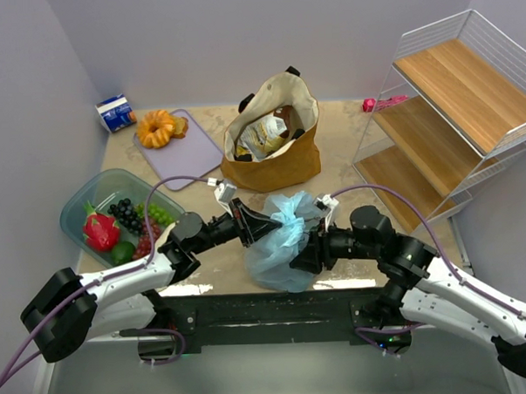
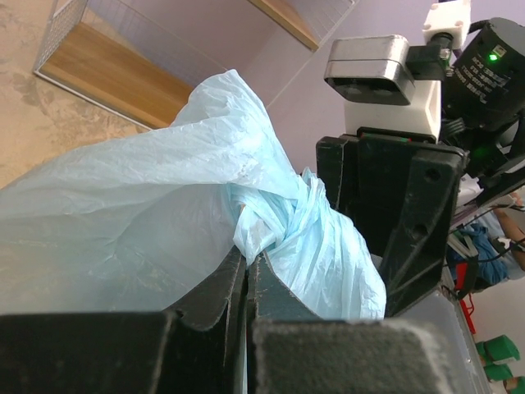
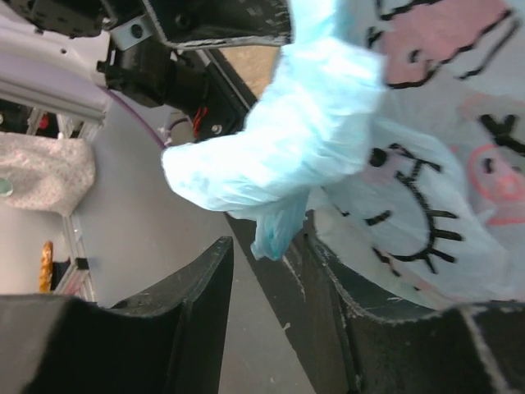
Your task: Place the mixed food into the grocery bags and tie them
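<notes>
The light-blue plastic grocery bag [image 1: 279,253] sits at the table's near edge between my two grippers, its top twisted into a knot [image 2: 279,217]. My left gripper [image 2: 246,261] is shut on the bag's plastic just below that twist. My right gripper [image 3: 264,246] stands open on the bag's other side, and a loose twisted end [image 3: 279,234] of the bag hangs between its fingers. The bag's contents are hidden. Behind it stands the tan tote [image 1: 274,153] with black handles, snack packets [image 1: 265,136] showing inside.
A clear teal tub [image 1: 97,191] holding fruit sits at the left. Behind it lie a purple cutting board [image 1: 196,152] with a pastry [image 1: 158,128] and a blue carton [image 1: 116,113]. A wire shelf [image 1: 450,93] fills the right, a pink item [image 1: 384,103] beside it.
</notes>
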